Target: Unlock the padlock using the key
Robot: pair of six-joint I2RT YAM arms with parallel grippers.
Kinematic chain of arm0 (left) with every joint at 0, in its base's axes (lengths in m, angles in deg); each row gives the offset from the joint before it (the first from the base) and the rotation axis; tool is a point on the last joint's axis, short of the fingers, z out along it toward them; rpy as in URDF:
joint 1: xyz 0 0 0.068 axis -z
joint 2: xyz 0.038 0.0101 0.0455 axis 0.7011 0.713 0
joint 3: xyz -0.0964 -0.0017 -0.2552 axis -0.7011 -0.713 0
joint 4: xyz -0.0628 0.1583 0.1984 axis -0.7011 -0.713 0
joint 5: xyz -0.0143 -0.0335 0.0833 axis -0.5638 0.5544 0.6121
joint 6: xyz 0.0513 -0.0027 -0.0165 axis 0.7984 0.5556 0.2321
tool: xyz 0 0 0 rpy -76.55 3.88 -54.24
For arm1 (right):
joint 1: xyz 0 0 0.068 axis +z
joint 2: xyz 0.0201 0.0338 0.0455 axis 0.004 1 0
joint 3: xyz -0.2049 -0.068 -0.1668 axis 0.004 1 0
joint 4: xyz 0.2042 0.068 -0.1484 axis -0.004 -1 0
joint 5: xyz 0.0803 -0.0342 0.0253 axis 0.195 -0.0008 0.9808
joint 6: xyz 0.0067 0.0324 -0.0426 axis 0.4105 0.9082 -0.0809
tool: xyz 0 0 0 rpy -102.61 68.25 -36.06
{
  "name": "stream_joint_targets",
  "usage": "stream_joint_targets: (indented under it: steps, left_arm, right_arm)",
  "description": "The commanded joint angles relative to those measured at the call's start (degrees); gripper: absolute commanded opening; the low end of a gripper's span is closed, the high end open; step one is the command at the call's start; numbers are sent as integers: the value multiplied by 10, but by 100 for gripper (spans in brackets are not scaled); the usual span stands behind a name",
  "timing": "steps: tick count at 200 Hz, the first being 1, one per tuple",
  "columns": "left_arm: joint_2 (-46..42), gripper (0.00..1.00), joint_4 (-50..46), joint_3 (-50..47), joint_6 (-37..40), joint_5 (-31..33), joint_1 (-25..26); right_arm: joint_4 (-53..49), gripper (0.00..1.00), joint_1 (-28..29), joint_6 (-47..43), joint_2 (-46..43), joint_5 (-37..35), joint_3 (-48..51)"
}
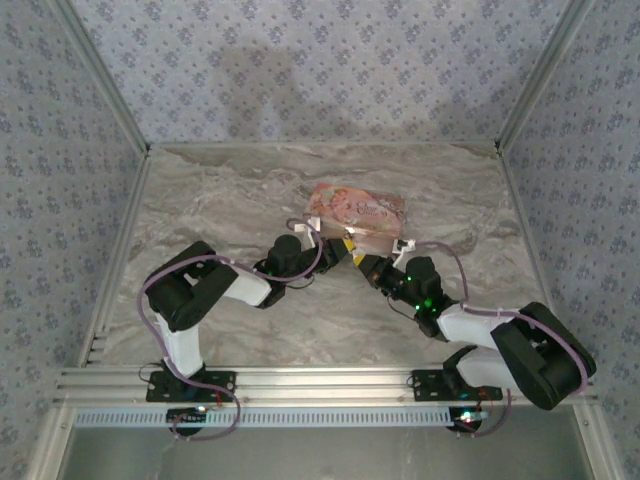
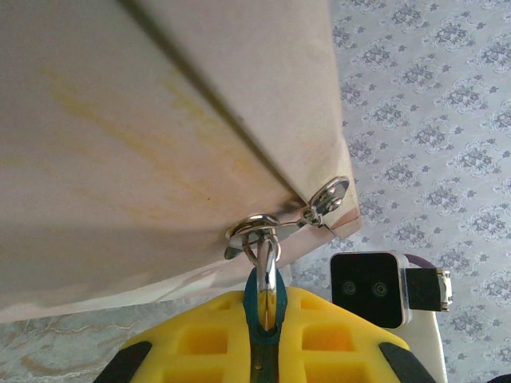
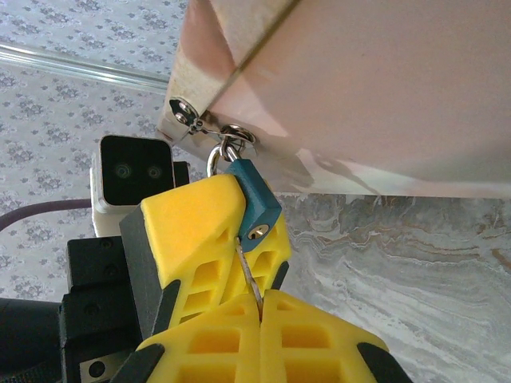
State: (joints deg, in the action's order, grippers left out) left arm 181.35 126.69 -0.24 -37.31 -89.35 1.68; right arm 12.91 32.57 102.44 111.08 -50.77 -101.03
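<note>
- At the middle of the marble table (image 1: 220, 200), the pink picture-printed box (image 1: 355, 207) lay flat, and both arms had their tips together at its near edge.
- There was the left gripper (image 2: 267, 313), pinched down almost shut on the padlock (image 2: 252, 299), the little teal body squeezed between its yellow fingers (image 2: 200, 339).
- The padlock hung right at the middle of the box's front edge, off the table, with its steel shackle (image 2: 269, 267) threaded through the metal hasp ring (image 2: 254, 229) fixed to the box edge.
- Whether the shackle was latched into the body, I could not tell; the yellow fingers covered that end.
- Over on the other side, the right gripper (image 3: 260, 313) was closed tight, its yellow fingertips pressed together on the thin key (image 3: 249, 275).
- The key's blade stood up out of those fingertips and reached the padlock's underside, its tip just beside the round keyhole (image 3: 257, 231); in or only touching, I could not make out.
- The two grippers were nearly nose to nose, the left one's fingers wrapped either side of the teal body directly above the right one's tips.
- The right arm's wrist camera (image 2: 366, 289), a white housing with a dark face, sat just beside the box corner.
- Patterned wallpaper (image 1: 320, 60) closed in the table behind.
</note>
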Motion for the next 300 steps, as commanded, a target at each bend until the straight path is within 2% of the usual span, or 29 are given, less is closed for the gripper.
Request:
stream_joint_targets:
  steps: [1,53,101,300]
  left_arm:
    - [-16,5,62,20,-1,-7,7]
    - [-16,5,62,19,0,-5,6]
    - [-14,5,64,22,-1,-5,6]
    - [-2,5,85,17,-12,-5,8]
  right_arm:
    - [12,0,-4,-10,0,-9,-12]
    - [5,0,-3,-5,-26,-11,10]
    - [-44,0,-1,-17,-73,-21,18]
    - [16,0,4,-17,0,-24,-6]
